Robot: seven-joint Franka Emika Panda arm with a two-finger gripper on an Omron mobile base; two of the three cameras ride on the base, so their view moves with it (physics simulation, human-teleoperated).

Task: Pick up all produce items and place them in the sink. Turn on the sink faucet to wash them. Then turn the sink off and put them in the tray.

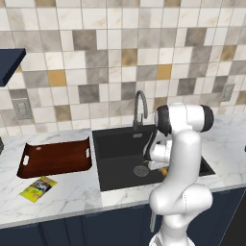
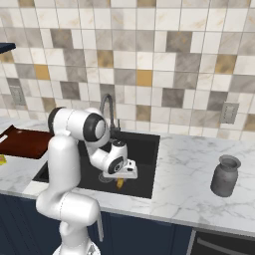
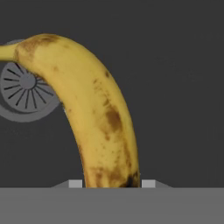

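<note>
Inside the sink (image 1: 115, 144), between the tray (image 1: 55, 158) on the left and the right-hand counter, the gripper (image 2: 120, 180) hangs low over the basin floor, clamped on the banana (image 3: 94, 113) beside the drain (image 3: 24, 92). Likely step: depositing. Lower until the banana rests on the floor, then release; keep clear of the faucet (image 1: 139, 108) at the far rim.

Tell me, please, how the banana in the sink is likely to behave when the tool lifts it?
The banana looks curved and smooth, so it may pivot or slip between the tool fingers. Its brown spots suggest ripeness; a hard squeeze could bruise it. It probably stays stiff, not floppy.
</note>
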